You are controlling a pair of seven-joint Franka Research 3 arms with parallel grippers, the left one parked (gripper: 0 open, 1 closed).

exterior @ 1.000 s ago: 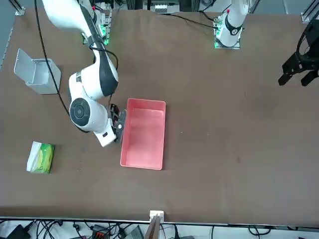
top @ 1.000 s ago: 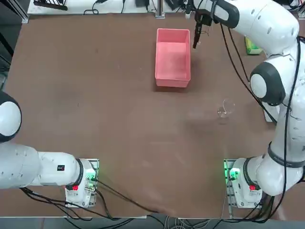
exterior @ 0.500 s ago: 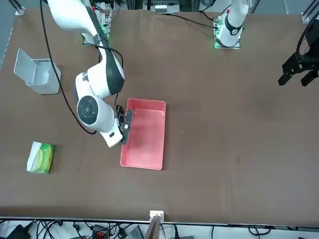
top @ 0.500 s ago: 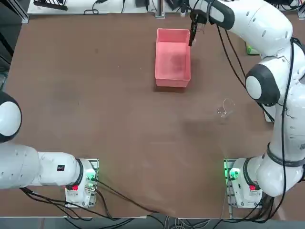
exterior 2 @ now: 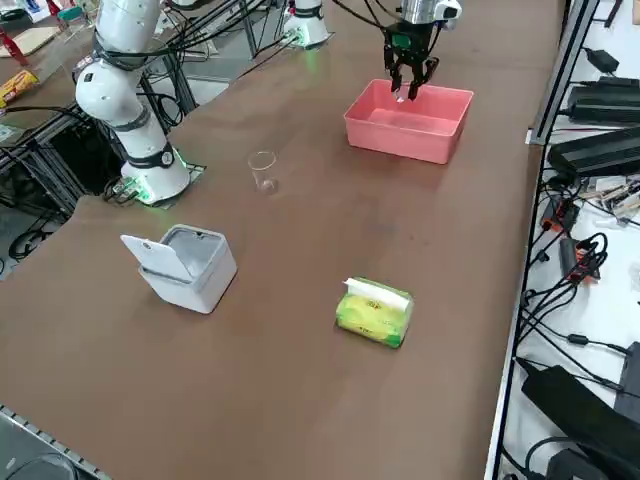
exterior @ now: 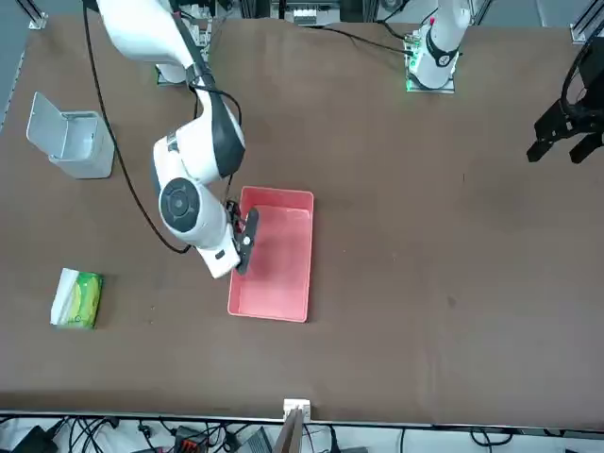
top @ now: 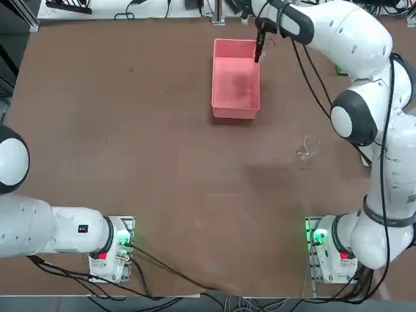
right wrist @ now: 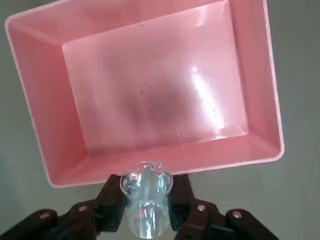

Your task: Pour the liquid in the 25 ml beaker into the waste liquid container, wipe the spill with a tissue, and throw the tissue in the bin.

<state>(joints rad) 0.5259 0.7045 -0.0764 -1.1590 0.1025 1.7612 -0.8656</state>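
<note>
**Beaker carried over the tray's edge**

The right gripper [right wrist: 146, 212], pinching the 25 ml beaker [right wrist: 146, 200], has shifted from just beside the waste liquid container [top: 235, 97] to above its upper-right rim in the top view. The beaker seems upright, so pouring looks imminent; the tissue pack [exterior 2: 375, 311] and bin [exterior 2: 185, 265] wait untouched.

25 ml beaker [right wrist: 145, 205]: you see a tiny clear glass beaker clamped between the right gripper's [right wrist: 145, 212] fingers [right wrist: 112, 207], its mouth at the tray's rim.
Waste liquid container [top: 235, 97]: you see a pink rectangular low-walled tray, flat on the desk.
Bin [exterior 2: 190, 268]: you see a pale grey box, lid open, well apart from the tray.
Tissue: you cannot find a loose one.
</note>
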